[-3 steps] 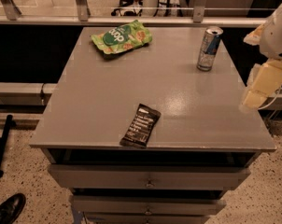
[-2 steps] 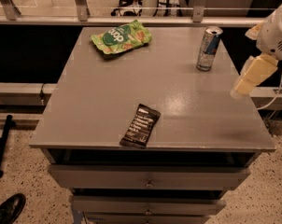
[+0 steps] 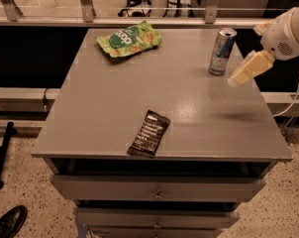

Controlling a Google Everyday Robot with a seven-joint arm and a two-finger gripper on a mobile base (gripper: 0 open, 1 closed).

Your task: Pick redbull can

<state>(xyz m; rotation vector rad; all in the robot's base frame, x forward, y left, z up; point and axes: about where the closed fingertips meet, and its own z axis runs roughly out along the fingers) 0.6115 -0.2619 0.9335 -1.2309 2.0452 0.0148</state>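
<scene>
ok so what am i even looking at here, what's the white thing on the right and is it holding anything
One camera looks down on a grey table with drawers. The white thing is a robot arm; its cream end is the gripper, the grasping part. In the picture it hangs just right of the upright redbull can, not touching it, holding nothing. A green snack bag lies at the far edge, a black wrapped bar near the front.

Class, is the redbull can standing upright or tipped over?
Upright: the redbull can stands on its base, silver top up; the claw hovers beside it, at the view's right.
</scene>
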